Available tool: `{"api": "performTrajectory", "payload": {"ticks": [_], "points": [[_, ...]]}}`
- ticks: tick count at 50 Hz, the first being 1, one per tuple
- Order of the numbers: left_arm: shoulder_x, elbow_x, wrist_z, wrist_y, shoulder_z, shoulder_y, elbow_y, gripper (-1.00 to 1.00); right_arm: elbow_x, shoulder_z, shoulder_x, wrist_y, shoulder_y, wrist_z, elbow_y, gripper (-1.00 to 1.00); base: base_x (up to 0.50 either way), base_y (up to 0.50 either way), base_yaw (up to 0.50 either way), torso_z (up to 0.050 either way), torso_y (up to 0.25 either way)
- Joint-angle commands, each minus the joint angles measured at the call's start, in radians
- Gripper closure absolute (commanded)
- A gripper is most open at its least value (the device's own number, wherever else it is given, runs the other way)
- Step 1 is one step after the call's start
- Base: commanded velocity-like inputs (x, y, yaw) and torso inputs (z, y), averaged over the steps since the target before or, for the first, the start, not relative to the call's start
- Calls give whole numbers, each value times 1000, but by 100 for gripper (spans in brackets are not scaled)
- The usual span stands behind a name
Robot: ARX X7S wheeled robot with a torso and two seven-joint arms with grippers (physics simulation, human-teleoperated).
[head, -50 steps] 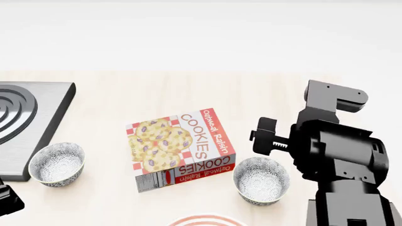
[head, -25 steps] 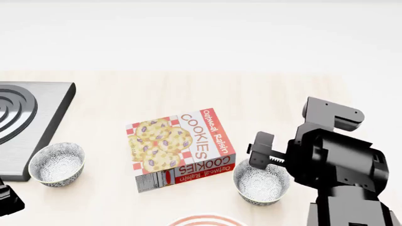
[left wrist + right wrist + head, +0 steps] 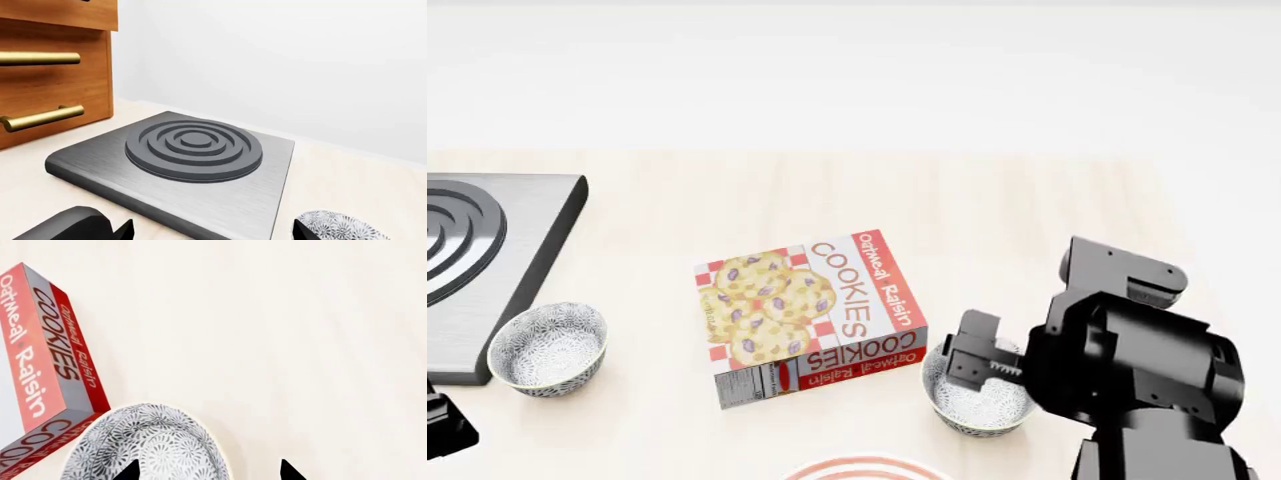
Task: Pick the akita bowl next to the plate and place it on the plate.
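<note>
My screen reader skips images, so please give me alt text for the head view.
The right gripper hangs over the rim of a patterned akita bowl beside an oatmeal raisin cookie box. A second patterned bowl sits near a stove burner; the plate peeks in below.

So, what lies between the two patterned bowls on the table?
In the head view, the cookies box lies flat between the left bowl and the akita bowl.

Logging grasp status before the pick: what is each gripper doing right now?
Left gripper: open, holding nothing.
Right gripper: open, fingertips straddling the akita bowl rim, not gripping.
</note>
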Motion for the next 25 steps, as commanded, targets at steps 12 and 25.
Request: {"api": "performTrajectory", "payload": {"ticks": [12, 25], "points": [[-2, -2, -1, 13, 7, -7, -19, -100, -89, 119, -6, 28, -16, -14, 1, -100, 0, 0, 0, 0, 0], [-5, -6, -8, 5, 10, -1, -3, -100, -131, 169, -5, 36, -24, -12, 1, -100, 0, 0, 0, 0, 0]]}}
